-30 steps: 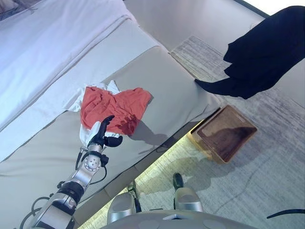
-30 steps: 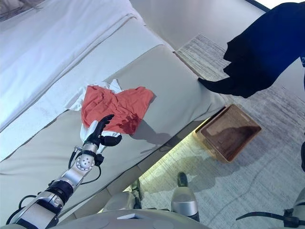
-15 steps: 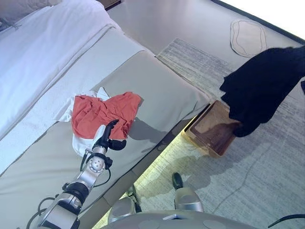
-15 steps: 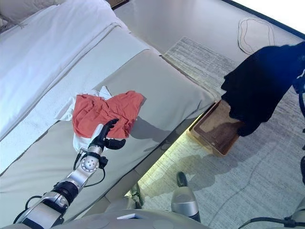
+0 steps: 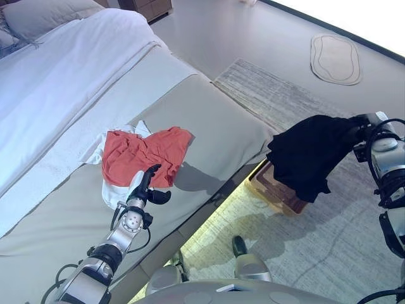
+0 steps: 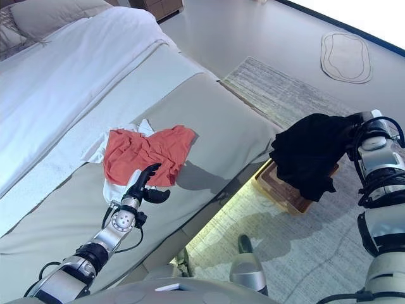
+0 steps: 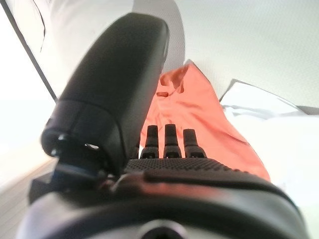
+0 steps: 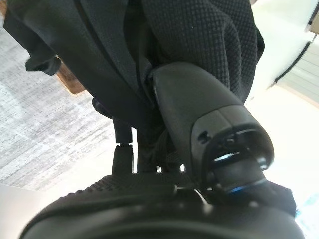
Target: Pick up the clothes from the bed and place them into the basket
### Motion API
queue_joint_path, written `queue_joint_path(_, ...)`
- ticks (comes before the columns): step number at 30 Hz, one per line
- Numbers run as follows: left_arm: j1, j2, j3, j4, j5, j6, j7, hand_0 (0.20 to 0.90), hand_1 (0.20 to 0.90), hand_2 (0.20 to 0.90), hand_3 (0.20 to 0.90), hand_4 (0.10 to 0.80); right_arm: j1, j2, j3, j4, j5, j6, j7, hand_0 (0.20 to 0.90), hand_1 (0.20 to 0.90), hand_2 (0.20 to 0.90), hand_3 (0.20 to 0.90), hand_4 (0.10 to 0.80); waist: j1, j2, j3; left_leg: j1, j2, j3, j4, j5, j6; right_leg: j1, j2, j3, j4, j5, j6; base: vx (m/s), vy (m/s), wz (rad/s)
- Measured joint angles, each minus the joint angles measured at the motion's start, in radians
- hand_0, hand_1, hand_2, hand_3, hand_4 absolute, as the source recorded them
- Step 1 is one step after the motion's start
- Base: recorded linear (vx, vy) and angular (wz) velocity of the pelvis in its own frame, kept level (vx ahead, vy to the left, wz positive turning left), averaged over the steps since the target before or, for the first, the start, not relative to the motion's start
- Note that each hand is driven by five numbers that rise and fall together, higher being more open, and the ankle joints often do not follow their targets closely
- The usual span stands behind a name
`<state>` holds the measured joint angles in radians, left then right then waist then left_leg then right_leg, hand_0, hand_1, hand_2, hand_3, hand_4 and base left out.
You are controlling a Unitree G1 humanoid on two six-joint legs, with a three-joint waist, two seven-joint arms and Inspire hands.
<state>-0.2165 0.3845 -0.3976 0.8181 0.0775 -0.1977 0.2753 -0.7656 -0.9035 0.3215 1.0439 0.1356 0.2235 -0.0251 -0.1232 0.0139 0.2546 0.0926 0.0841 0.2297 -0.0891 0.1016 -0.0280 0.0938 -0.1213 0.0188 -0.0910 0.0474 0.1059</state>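
A red garment (image 5: 145,154) lies on the bed (image 5: 76,95) over a white garment (image 5: 116,192). My left hand (image 5: 143,190) is open at the red garment's near edge, fingers straight toward it; the red cloth shows past the fingers in the left wrist view (image 7: 199,107). My right hand (image 6: 354,133) is shut on a black garment (image 6: 310,155) and holds it hanging over the brown basket (image 6: 285,189) on the floor beside the bed. In the right wrist view the black cloth (image 8: 149,55) is gripped between thumb and fingers.
A grey patterned rug (image 5: 304,234) lies under the basket. A small oval mat (image 5: 335,58) lies on the floor at the far right. Pillows (image 5: 38,16) sit at the head of the bed.
My right arm has carried the black garment down and inward to hang over the basket. The camera has shifted. My left hand stays at the red garment's edge.
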Motion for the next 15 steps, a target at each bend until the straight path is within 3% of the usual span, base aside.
queue_joint_path(4,0.001,0.0,-0.002,0.001,0.0,0.0,-0.007,0.9,0.9,0.9,0.9,0.8,0.004,0.005,0.0,0.013,-0.023,-0.005,0.0,0.3,0.3,0.3,0.2,0.1,0.005,0.003,-0.002,-0.001,0.001,-0.004,0.0,0.001,-0.001,0.0,0.001,-0.002,0.0,0.0,0.0,-0.002,-0.006,0.01)
queue_joint_path(5,0.001,0.0,-0.003,0.001,0.0,0.0,-0.007,0.9,0.9,0.9,0.9,0.8,0.007,0.006,0.0,0.013,-0.032,-0.005,0.0,0.349,0.349,0.349,0.258,0.158,0.006,0.005,-0.003,-0.002,0.001,-0.004,0.0,0.001,-0.002,0.0,0.001,-0.003,0.0,0.0,0.0,0.0,0.0,0.0)
queue_joint_path(6,0.001,0.0,-0.007,0.001,-0.001,0.0,-0.008,0.9,0.9,0.9,0.9,0.8,0.014,0.008,0.0,0.016,-0.052,-0.006,0.0,0.9,0.9,0.9,0.9,0.8,0.007,0.007,-0.004,-0.003,0.001,-0.005,0.0,0.001,-0.002,-0.001,0.001,-0.004,0.0,0.0,0.0,-0.032,-0.013,0.03)
queue_joint_path(15,0.004,0.001,-0.033,0.0,-0.001,-0.001,-0.009,0.9,0.9,0.9,0.9,0.8,0.051,0.021,-0.001,0.094,-0.109,0.001,0.006,0.9,0.9,0.9,0.9,0.8,0.012,0.03,-0.021,-0.015,0.0,-0.017,0.0,0.003,-0.004,-0.005,0.0,-0.016,0.0,0.0,0.0,-0.005,-0.003,0.03)
